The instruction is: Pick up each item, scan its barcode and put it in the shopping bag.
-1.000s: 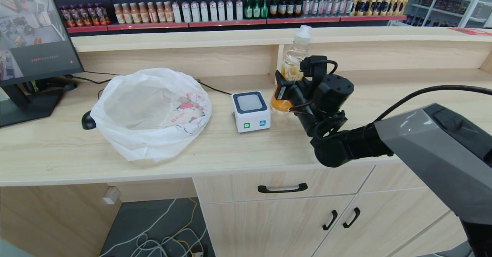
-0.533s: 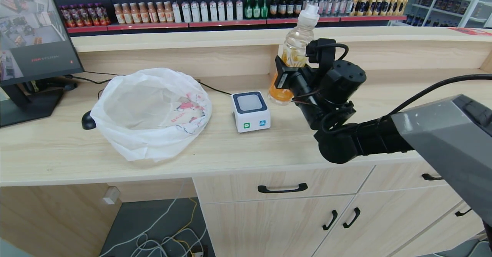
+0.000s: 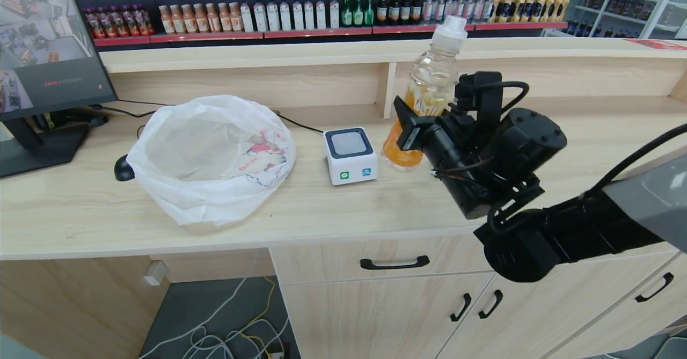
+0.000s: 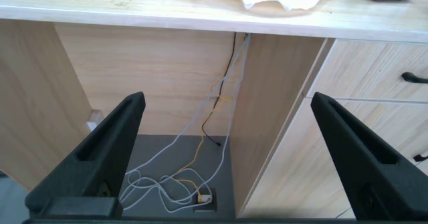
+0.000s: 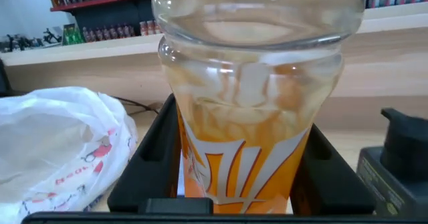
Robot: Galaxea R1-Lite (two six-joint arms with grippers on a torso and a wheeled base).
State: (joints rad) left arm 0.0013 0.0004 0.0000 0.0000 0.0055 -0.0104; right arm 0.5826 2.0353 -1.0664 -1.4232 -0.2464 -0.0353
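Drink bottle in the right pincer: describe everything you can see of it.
The drink bottle is clear plastic with a white cap, a clear upper body and an orange label around its lower half. It is held nearly upright, top leaning slightly right, clamped at the label by the right pincer, beside the white scanner over the counter.

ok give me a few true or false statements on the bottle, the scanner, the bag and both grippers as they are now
1. The right gripper grips the bottle. True.
2. The bottle lies inside the shopping bag. False: it is held upright to the right of the scanner.
3. The left gripper is shut. False: it is open and holds nothing.
4. The bottle's white cap is on. True.
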